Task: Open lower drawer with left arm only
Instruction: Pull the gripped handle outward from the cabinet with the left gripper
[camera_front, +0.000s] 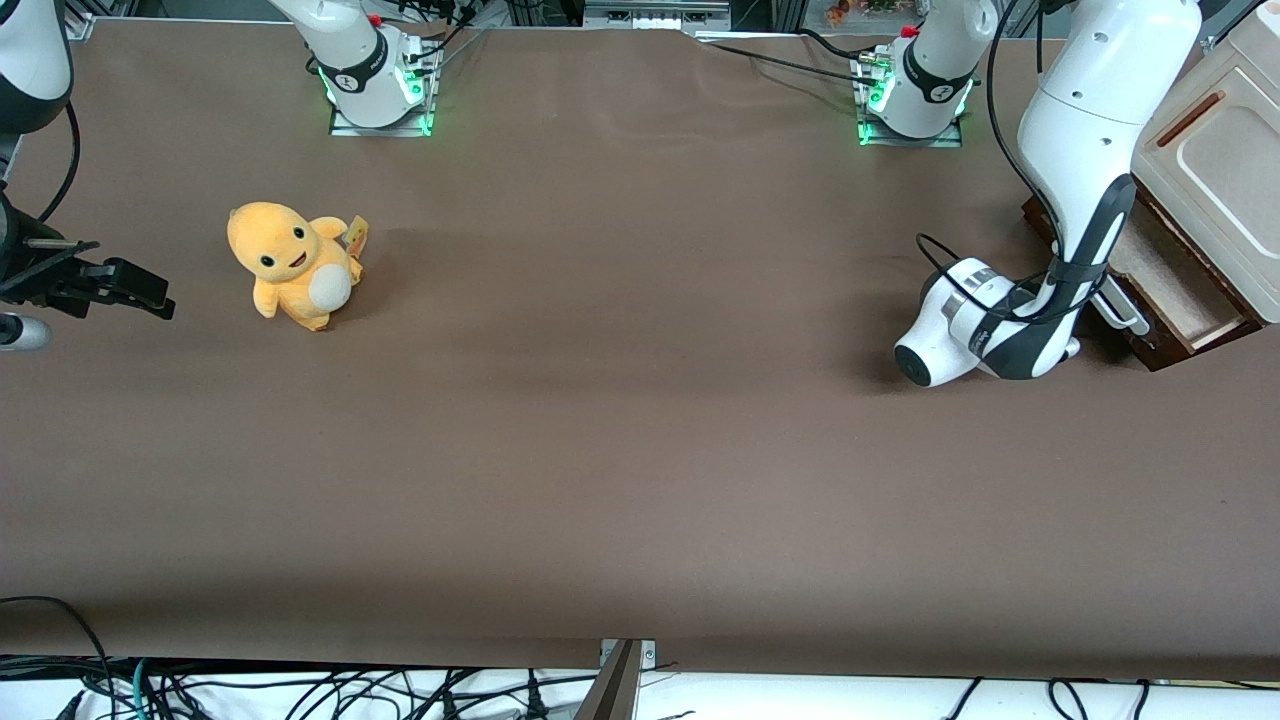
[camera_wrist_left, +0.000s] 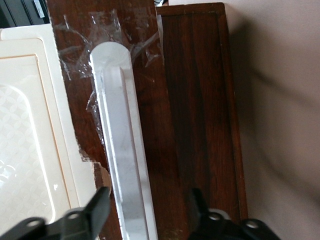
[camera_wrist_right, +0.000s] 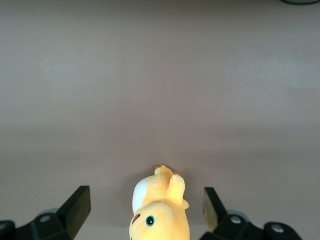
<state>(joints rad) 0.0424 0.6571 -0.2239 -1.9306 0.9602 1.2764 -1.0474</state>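
Dark-brown wooden lower drawer (camera_front: 1165, 285) stands partly pulled out; the left arm's gripper (camera_wrist_left: 145, 212) straddles its white bar handle (camera_wrist_left: 122, 150), fingers spread, ungrasped. Next, probably: open wider, back away.

overhead front view; close wrist views

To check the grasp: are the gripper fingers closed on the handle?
No, the gripper is open, its fingers apart on both sides of the handle.
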